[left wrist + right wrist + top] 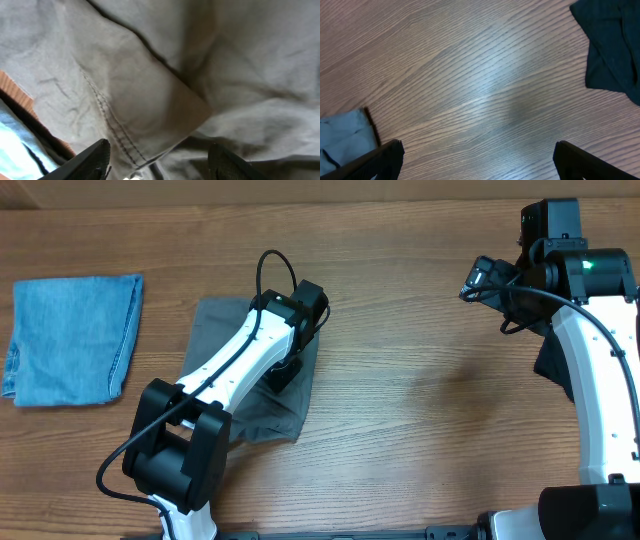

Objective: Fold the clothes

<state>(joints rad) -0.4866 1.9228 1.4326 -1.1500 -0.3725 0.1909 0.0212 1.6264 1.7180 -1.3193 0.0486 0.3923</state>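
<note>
The wooden counter takes up nearly everything in sight, its grain running across. Two white-and-black arms reach over it. The left arm is stretched out low across the cloth, and the right arm stands up along the right-hand edge.

One of the clothes is a plain grey piece lying left of the middle, rumpled, with most of it hidden under the left arm. A folded blue denim piece sits flat at the far left, well apart from the grey one. A black garment peeks out behind the right arm at the right edge.

From the left wrist, the left claw hangs just over the grey cloth with its jaws apart. A stitched, folded-over corner of the cloth points down toward the gap, but nothing is pinched. From the right wrist, the right claw is spread wide over bare wood and holds nothing, with the black garment off to one side.
</note>
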